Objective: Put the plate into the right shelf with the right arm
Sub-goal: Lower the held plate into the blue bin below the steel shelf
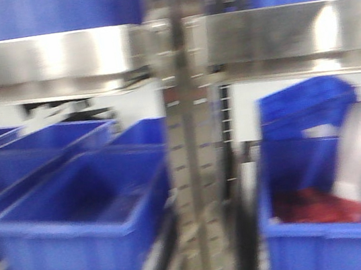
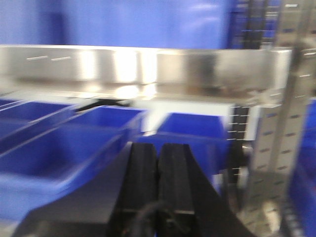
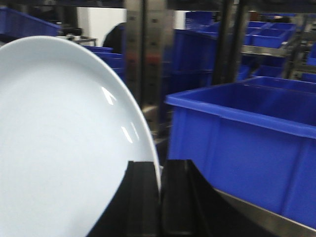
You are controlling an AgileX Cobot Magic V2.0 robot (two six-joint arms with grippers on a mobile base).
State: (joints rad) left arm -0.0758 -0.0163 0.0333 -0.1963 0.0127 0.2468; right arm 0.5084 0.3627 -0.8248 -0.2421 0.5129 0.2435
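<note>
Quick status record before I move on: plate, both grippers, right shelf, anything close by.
plate: plain white round plate, tilted on edge, held at its rim
right gripper: shut on the plate
left gripper: shut, empty
right shelf: stainless-steel rack; plate not yet set down
nearby: blue plastic bin with something red inside, white object standing in it
image quality: front view blurred

We face the upright between two racks close, head-on; both wrist views look forward over their jaws, sharing blue bins.
</note>
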